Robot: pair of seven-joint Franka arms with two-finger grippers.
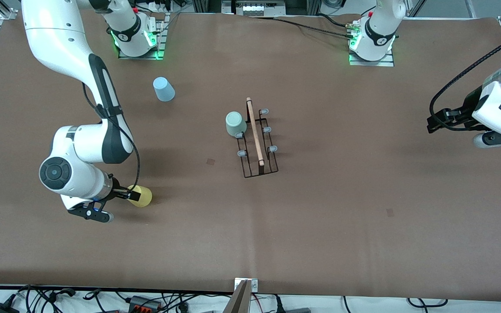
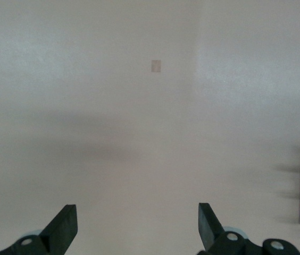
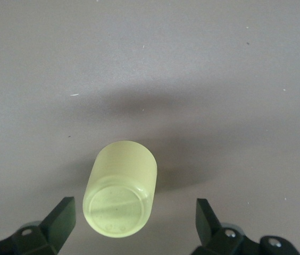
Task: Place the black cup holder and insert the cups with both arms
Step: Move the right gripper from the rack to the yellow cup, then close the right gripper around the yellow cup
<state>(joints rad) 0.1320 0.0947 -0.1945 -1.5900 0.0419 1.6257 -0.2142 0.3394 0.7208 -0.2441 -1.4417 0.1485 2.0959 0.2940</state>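
Your rack stands mid-table; one cup mounted.
Black cup holder (image 1: 257,141), wooden rod handle, carries the mint cup (image 1: 235,124). Right gripper (image 3: 134,220) jaws wide, descending toward the yellow cup (image 3: 121,196); left gripper (image 2: 136,228) jaws wide, waiting.

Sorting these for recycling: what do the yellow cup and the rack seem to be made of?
Yellow cup: likely thin plastic with a matte finish, since it looks translucent with a moulded base. Black cup holder: seemingly thin black-coated metal wire, a pale bare wooden rod as its handle, and grey-blue caps, perhaps rubber or plastic, on its pegs.
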